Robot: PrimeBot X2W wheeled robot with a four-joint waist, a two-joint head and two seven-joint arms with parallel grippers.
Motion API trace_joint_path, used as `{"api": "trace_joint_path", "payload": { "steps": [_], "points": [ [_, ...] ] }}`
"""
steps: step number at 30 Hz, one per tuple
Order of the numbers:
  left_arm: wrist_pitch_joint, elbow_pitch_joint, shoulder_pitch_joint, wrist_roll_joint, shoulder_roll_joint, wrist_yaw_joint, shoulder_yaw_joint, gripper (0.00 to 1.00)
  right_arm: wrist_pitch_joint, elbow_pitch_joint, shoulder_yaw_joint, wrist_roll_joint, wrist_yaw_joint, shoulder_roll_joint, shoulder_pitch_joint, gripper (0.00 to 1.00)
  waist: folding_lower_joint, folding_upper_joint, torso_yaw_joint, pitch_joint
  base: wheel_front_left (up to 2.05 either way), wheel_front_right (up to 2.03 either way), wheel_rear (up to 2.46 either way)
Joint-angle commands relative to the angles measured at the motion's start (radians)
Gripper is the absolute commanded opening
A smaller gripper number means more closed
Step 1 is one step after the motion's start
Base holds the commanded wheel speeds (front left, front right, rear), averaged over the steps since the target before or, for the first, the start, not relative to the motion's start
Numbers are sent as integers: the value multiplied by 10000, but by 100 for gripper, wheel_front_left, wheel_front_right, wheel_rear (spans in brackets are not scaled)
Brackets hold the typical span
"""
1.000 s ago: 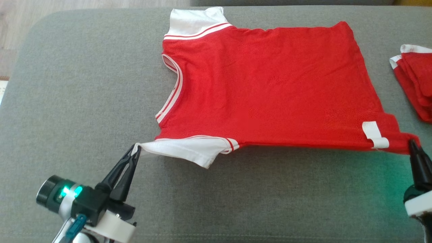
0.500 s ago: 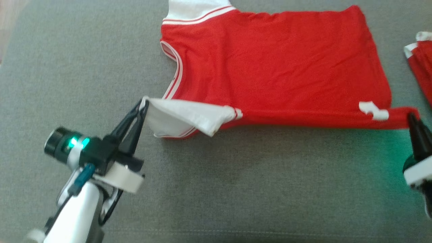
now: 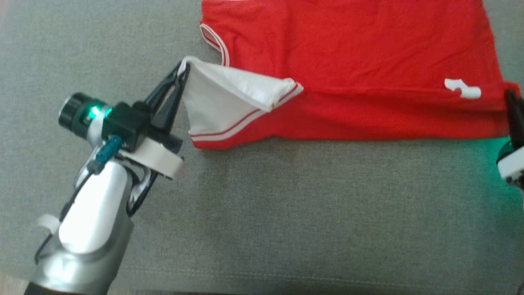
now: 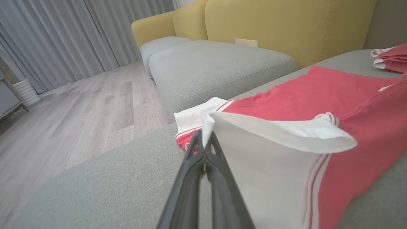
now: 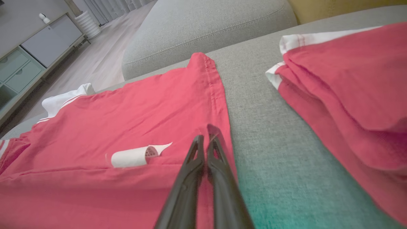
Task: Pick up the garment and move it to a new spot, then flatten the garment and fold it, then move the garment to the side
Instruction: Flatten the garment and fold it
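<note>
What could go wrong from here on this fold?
1. The left gripper has its jaws shut on just the corner of the white sleeve; it may slip out mid-fold.
2. The sleeve is doubled over, so the red shirt may fold with a crease.
3. The folded garment lies near the right gripper; it could snag.

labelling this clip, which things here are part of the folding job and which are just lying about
In the job: red shirt, left end effector pinching its white sleeve, right end effector pinching its hem.
Lying about: folded red garment, yellow sofa.
</note>
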State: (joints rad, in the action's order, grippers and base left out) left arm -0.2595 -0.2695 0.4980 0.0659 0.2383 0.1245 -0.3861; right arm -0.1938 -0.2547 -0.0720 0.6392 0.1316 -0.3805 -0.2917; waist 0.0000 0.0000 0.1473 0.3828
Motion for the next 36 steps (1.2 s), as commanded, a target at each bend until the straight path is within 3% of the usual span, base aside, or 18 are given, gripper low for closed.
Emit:
{"api": "trace_joint_path", "payload": {
  "steps": [1, 10, 11, 12, 13, 14, 15, 23, 27, 33, 36],
  "points": [
    [-22, 226, 436, -7, 325, 45, 324, 0, 35, 232, 159, -83, -9, -298, -219, 0, 0, 0, -12, 140, 0, 0, 0],
    [-22, 14, 953, 53, 508, 58, -2, 0, 265, -243, 380, -237, -9, -508, -871, 0, 0, 0, -99, 376, 0, 0, 0],
    [-22, -33, 1036, 58, 540, 58, -9, 2, 327, -368, 449, -254, -9, -522, -986, 44, 0, 0, -126, 369, 0, 0, 0],
    [-22, -33, 1036, 58, 540, 58, -9, 2, 327, -368, 449, -254, -9, -522, -986, 44, 0, 0, -126, 369, 0, 0, 0],
    [-22, -45, 1058, 59, 542, 59, 8, 46, 369, -423, 485, -261, -9, -518, -1040, 91, 0, 0, -138, 359, 0, 0, 0],
    [-22, -49, 1068, 60, 538, 59, 32, 85, 435, -466, 520, -263, -9, -505, -1092, 100, 0, 0, -149, 344, 0, 0, 0],
    [-22, -58, 1065, 54, 535, 59, 51, 100, 531, -502, 543, -262, -9, -482, -1139, 100, 0, 0, -160, 317, 0, 0, 0],
    [-22, 267, 576, -24, 474, -184, 506, 100, 1553, -462, 662, -62, -9, -358, -1168, 100, 0, 0, -299, -159, 0, 0, 0],
    [-22, 539, -445, 527, 106, -319, 978, 100, 2114, -239, 602, 76, -9, -302, -786, 100, 0, 0, -332, -489, 0, 0, 0],
    [-7, -611, -2143, 1764, -746, -129, 922, 100, 2579, 89, 653, 274, -9, 84, -32, 100, 0, 0, -390, -865, 0, 0, 0],
    [220, -1375, -2351, 2099, -979, -266, 1005, 100, 2648, 187, 761, 271, -9, 246, 166, 100, 0, 0, -475, -955, 0, 0, 0]
  ]
}}
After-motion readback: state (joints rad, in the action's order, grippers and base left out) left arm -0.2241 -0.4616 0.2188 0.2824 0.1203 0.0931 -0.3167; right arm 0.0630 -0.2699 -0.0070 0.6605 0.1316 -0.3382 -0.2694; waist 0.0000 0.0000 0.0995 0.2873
